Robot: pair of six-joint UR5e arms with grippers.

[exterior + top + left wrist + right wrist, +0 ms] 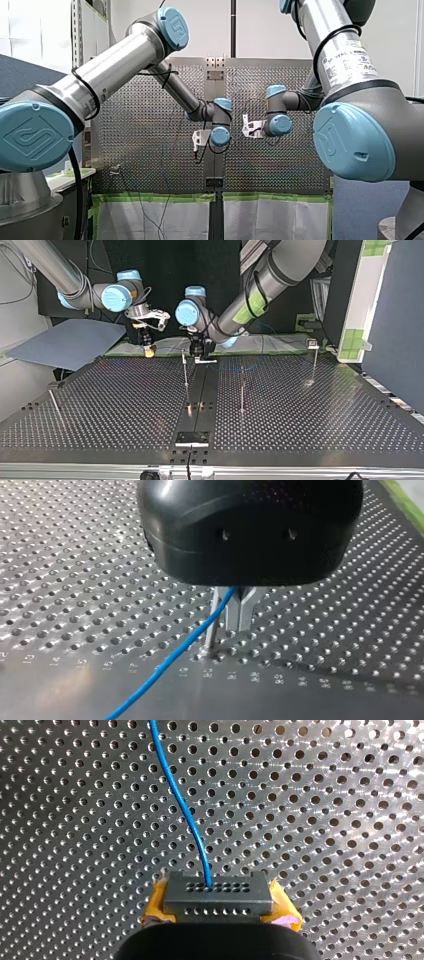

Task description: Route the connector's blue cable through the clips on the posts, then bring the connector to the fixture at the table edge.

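**Cable held at 2 points, with 1 post between the grippers**

The connector [217, 892] is pinched between the yellow pads [282, 912] of the right gripper [218, 909]; the blue cable [187, 815] is seen leaving the connector's face and running ahead of that gripper over the perforated table [350, 795]. The left gripper [236, 625] is pressed together on the same cable, which emerges from between its metal fingers [242, 612] and slants down and away. The post [185, 377] nearest both grippers is taken as the landmark. In the top view the left gripper is placed just beside this post's top, on 1 side; the right gripper, with the connector, is placed further from the post, on the opposite side. The held span is therefore judged to lie across the post, near its top; the left arm is the nearer of the 2. The coming move is judged to turn on lowering that span into the post's clip; whether it is already seated there cannot be told.
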